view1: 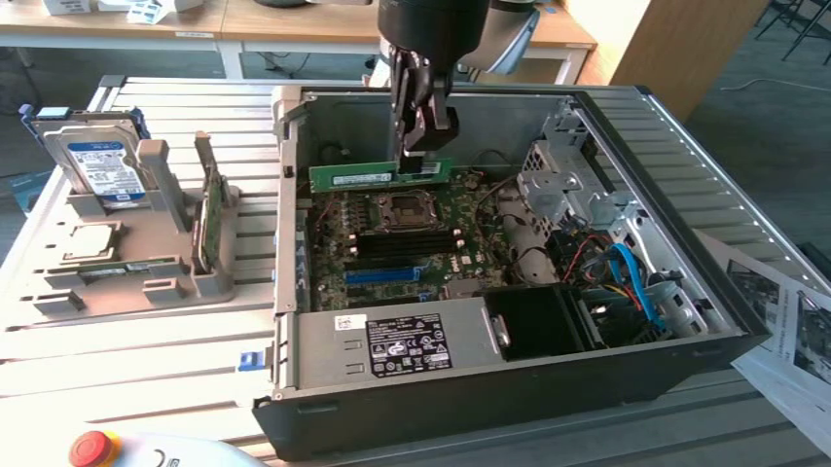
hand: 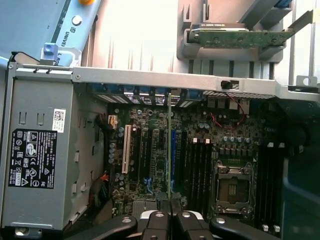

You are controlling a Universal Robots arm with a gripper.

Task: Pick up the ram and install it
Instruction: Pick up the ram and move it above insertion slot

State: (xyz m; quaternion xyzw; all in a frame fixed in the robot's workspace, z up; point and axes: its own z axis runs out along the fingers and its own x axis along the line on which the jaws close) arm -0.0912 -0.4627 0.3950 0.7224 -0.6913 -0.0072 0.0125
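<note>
My claw (view1: 425, 163) is shut on the ram (view1: 370, 177), pinching the top edge of the thin green stick near its end on the exterior view's right, so most of its length reaches out toward the exterior view's left. The ram hangs level directly under my claw, white label facing outward, inside the open computer case (view1: 520, 399) lying on the table (view1: 130, 355). It is held up above the motherboard (view1: 341, 255), over the CPU socket (view1: 400, 210) and close to the case's far wall, and it sits in no slot. The black memory slots (view1: 405, 245) and the blue slot (view1: 389, 275) lie nearer the power supply (view1: 389, 345), apart from the ram. In the wrist view the ram (hand: 170, 150) shows edge-on as a thin line running out from my claw (hand: 170, 220), between the fingers (hand: 156, 221), parallel to the long slots and just beside the blue one (hand: 173, 155). Outside the case, a grey rack (view1: 130, 282) carries a hard drive (view1: 97, 161) and a taller green card (view1: 208, 219).
</note>
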